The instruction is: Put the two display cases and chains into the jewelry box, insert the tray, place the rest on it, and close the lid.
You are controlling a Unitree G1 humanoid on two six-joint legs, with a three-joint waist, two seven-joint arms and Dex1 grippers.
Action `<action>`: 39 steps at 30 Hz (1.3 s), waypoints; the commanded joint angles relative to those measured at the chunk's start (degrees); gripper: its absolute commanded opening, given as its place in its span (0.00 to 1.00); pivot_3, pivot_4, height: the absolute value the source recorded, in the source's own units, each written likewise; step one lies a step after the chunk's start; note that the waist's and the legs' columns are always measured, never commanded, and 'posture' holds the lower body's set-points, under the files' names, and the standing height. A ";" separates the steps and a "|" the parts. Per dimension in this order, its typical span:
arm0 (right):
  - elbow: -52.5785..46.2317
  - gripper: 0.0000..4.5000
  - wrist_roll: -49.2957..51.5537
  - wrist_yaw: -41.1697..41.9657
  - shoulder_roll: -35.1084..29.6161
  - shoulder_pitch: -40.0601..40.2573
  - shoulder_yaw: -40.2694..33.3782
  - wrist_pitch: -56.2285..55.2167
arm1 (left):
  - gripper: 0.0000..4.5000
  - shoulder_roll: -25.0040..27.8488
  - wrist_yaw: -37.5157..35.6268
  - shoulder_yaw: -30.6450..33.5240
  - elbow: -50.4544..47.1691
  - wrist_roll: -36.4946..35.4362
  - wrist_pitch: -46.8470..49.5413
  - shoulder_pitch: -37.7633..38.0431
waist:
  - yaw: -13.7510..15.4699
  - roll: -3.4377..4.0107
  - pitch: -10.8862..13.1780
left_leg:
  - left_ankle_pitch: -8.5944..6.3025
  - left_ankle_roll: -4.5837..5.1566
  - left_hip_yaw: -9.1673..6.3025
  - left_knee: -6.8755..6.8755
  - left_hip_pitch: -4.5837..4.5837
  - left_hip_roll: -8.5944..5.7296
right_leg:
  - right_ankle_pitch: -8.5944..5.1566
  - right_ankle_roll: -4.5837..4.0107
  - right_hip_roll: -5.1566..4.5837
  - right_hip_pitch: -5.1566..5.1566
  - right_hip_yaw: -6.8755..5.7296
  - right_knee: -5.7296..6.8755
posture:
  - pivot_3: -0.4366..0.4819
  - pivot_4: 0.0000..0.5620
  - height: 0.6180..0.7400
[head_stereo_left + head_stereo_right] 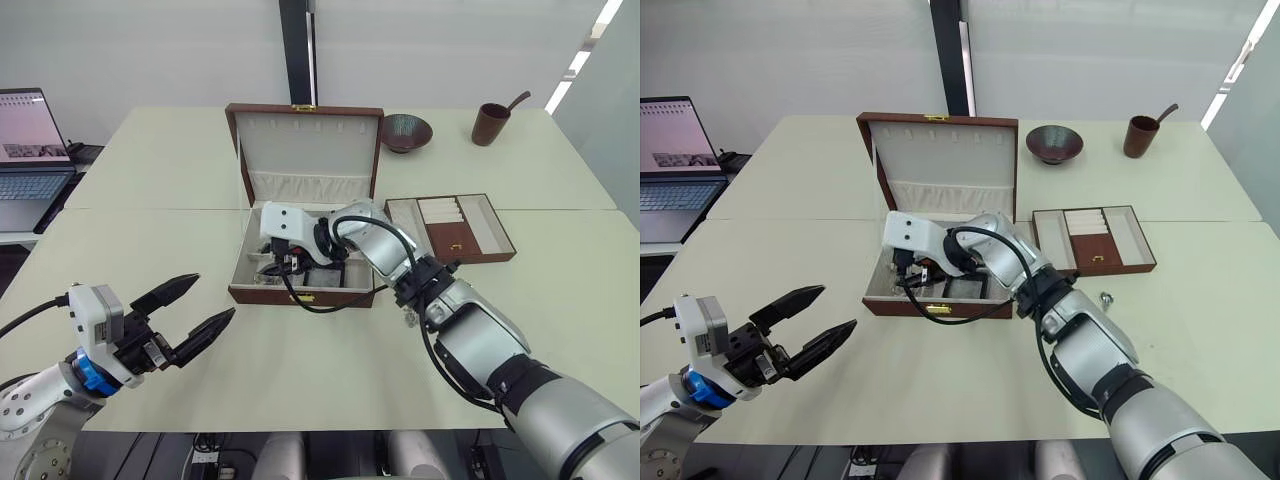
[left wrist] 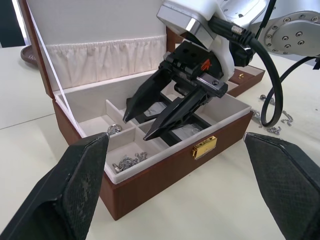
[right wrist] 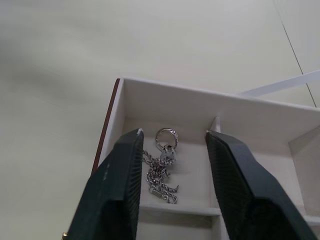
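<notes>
A chain [image 3: 162, 172] lies heaped in the front corner compartment of the jewelry box [image 2: 165, 167], its small ring [image 3: 165, 136] at the far end of the heap, near the compartment's wall. The right gripper [image 2: 155, 117] hangs just above that compartment with its two black fingers parted and nothing between them; the chain shows in the gap, which suggests it has been let go there, though that is a judgement. In the next compartments the two display cases [image 2: 182, 131] lie flat, partly hidden by the fingers. More chain [image 2: 272, 122] lies on the table [image 1: 300, 370] just beside the box's right end, so the filling looks unfinished.

The lid [image 1: 310, 150] stands upright at the back, leaving the box open for reaching in. The tray [image 1: 455, 228] waits on the table to the right of the box, near but not touching it.

The right arm reaches across and forward, bent at the wrist so the fingers point down and toward the box's left end. The left gripper [image 1: 185, 312] hovers over the table, close off the box's front left corner, fingers spread wide and holding nothing.
</notes>
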 commanded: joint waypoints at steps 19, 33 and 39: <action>-45.77 0.99 10.39 -0.92 -29.24 21.06 -22.28 11.52 | 1.00 9.42 0.51 5.72 9.17 6.03 3.47 -3.79 | 0.38 -0.02 0.02 | -0.02 -0.02 0.04 -0.02 -0.06 0.00 | -0.01 -0.01 -0.01 0.03 -0.02 -0.06 | 0.48 0.27 0.95; -41.41 0.99 14.63 1.82 -52.04 53.02 -50.36 -3.64 | 1.00 15.04 -7.48 6.09 26.04 14.13 -1.09 -7.22 | 0.18 -0.03 0.09 | -0.03 0.00 0.46 -0.05 0.06 0.11 | -0.02 -0.01 -0.01 0.09 0.11 -0.09 | 0.48 0.27 0.95; -31.15 0.99 14.29 0.73 -53.81 59.27 -54.96 -11.00 | 1.00 13.63 -8.35 6.62 30.33 15.93 -3.73 -5.50 | 0.28 -0.04 0.09 | -0.03 0.00 0.65 -0.04 0.08 0.11 | -0.02 -0.01 -0.02 0.12 0.13 -0.09 | 0.48 0.27 0.95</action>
